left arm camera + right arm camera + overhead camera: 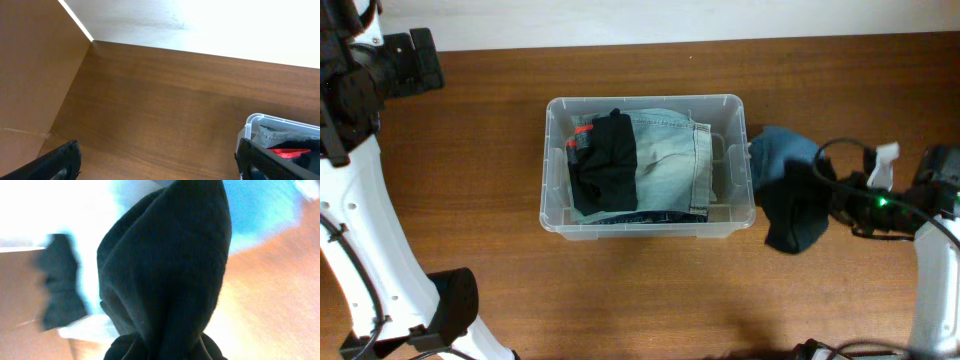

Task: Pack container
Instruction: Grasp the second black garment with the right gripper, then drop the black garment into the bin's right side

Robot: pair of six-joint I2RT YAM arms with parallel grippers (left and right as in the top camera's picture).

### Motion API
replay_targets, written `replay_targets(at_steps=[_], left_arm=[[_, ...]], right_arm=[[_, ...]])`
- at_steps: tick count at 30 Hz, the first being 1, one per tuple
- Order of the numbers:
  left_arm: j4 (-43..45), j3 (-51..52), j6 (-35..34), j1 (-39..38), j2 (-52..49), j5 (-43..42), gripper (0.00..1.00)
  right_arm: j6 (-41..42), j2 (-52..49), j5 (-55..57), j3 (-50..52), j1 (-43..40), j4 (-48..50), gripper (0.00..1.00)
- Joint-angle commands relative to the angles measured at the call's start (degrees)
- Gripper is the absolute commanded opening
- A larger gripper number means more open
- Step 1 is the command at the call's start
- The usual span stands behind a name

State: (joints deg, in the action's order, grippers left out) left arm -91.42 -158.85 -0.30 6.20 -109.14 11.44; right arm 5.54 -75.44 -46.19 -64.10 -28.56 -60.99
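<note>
From overhead, the container is sitting mid-counter, already holding folded jeans and a black garment. The right hand is hovering just beside the container's right end, and a dark cloth is hanging from it. The left hand is waiting well apart at the far corner.

The left wrist view is showing the left hand with its fingers spread wide and nothing between them. One corner of the container is peeking in at the right, with a red tag inside.

The right wrist view is blurred, and the dark cloth is filling it and hiding the fingers, so they are probably clamping the bunched fabric.

The container is looking light and stiff with slick walls, so its thick rim at a short end is offering the surest hold. The cloth is soft and floppy.
</note>
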Motion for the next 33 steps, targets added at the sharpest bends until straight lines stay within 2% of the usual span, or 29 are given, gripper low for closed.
replay_targets(at_steps=[1, 4, 7, 11, 16, 21, 23, 25, 28, 33], left_arm=[[-0.02, 0.13, -0.55, 0.24, 1.29, 0.37, 1.0], [-0.02, 0.13, -0.55, 0.24, 1.27, 0.37, 1.0], [-0.02, 0.13, -0.55, 0.24, 1.29, 0.37, 0.99], [-0.02, 0.13, -0.55, 0.24, 1.29, 0.39, 0.99], [-0.02, 0.13, -0.55, 0.24, 1.29, 0.37, 1.0], [-0.02, 0.13, -0.55, 0.24, 1.27, 0.37, 0.99], [-0.02, 0.13, -0.55, 0.24, 1.27, 0.37, 0.99], [-0.02, 0.13, -0.55, 0.24, 1.29, 0.37, 0.99], [-0.02, 0.13, -0.55, 0.24, 1.29, 0.37, 0.99], [-0.02, 0.13, -0.55, 0.24, 1.27, 0.37, 0.99]], right_arm=[[-0.59, 2.78, -13.81, -6.29, 5.29, 0.61, 0.04], [2.38, 2.71, -16.39, -9.62, 12.11, 4.44, 0.04], [8.31, 2.56, -15.67, -10.1, 21.31, 15.61, 0.04], [16.24, -0.68, -2.19, -10.1, 34.01, 26.93, 0.04], [18.78, -9.11, 13.99, -10.1, 41.33, 27.98, 0.04], [18.8, -27.41, 19.71, -10.08, 43.69, 32.13, 0.04], [18.75, -30.38, 20.5, -10.1, 43.65, 33.2, 0.04], [18.73, -31.39, 23.02, -10.1, 43.58, 32.87, 0.12], [17.73, -30.34, 28.65, -10.78, 43.58, 30.29, 0.35], [10.93, -25.42, 34.75, -19.02, 43.58, 18.6, 0.5]])
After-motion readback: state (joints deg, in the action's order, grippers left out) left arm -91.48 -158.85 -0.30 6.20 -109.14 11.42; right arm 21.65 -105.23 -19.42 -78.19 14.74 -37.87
